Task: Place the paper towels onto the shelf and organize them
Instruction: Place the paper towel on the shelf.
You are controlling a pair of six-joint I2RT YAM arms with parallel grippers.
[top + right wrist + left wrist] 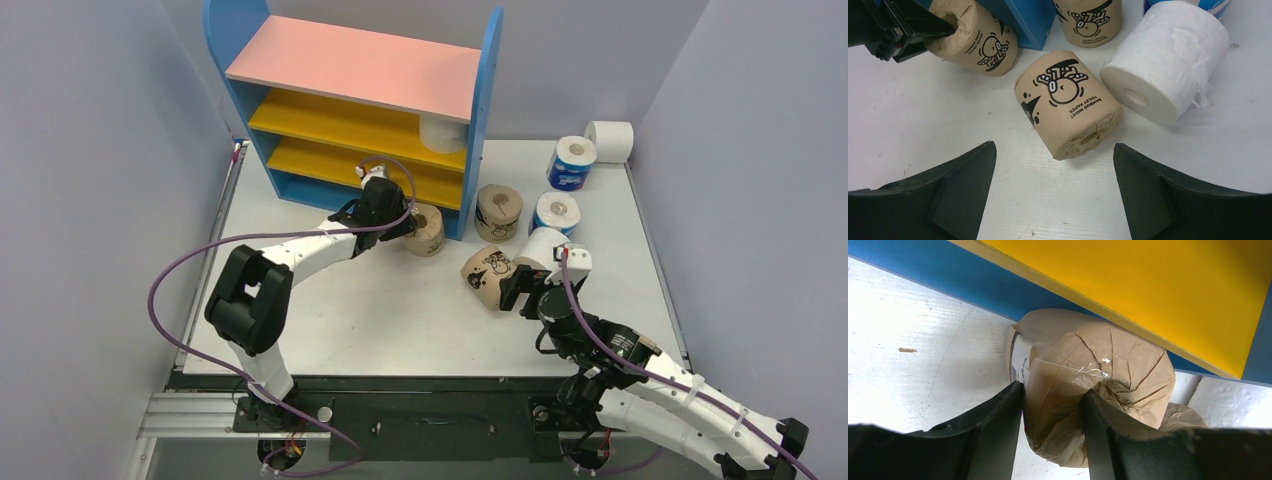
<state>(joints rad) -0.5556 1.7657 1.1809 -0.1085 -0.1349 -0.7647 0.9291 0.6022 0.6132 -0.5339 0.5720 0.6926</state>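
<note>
The shelf (pixel 360 110) stands at the back left. One white roll (pixel 443 133) sits on its upper yellow board. My left gripper (pixel 405 222) is shut on a tan printed roll (pixel 427 230) at the shelf's front right corner. In the left wrist view one finger is in the core of that roll (pixel 1098 365) and one is outside, below the yellow shelf edge (pixel 1148 290). My right gripper (pixel 520 290) is open and empty just short of a lying tan roll (pixel 1068 102), with a white roll (pixel 1163 60) touching it on the right.
A tan roll (pixel 498 210) stands upright by the shelf's right panel. Two blue-wrapped rolls (pixel 556 212) (pixel 572 163) and a white roll (pixel 610 140) sit at the back right. Grey walls close in the table (pixel 330 320) on both sides.
</note>
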